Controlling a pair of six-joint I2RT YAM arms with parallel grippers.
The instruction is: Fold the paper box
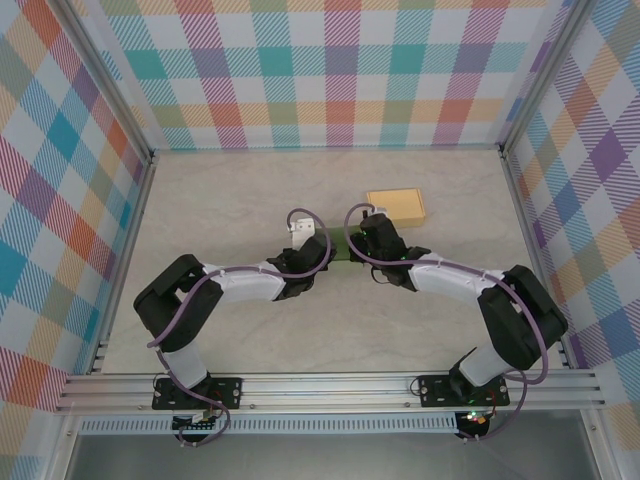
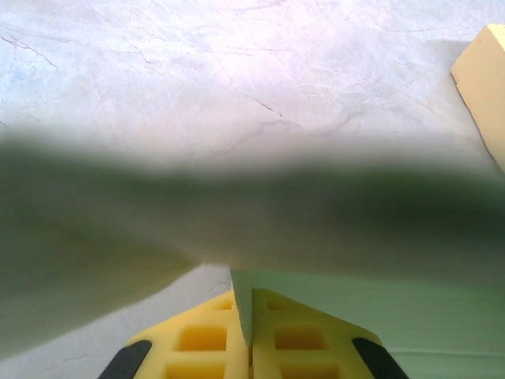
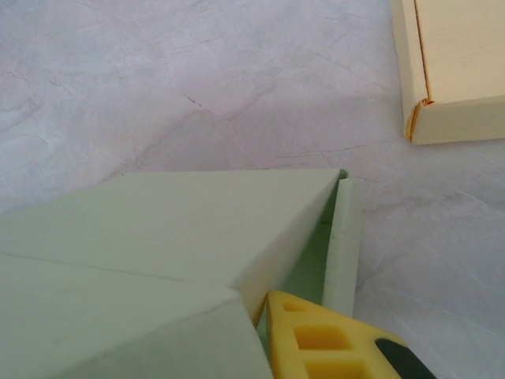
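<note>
One green paper box (image 3: 181, 229), pinched in left gripper (image 2: 251, 302), right gripper (image 3: 259, 312) against it

No text, label or number can be read anywhere.

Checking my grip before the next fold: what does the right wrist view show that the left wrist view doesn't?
Right wrist: the green paper box, its folded panels and an upright side flap in focus. Left wrist: the left hand closed on a thin green edge, under a blurred green band. Both: the marble table and the tan box.
</note>
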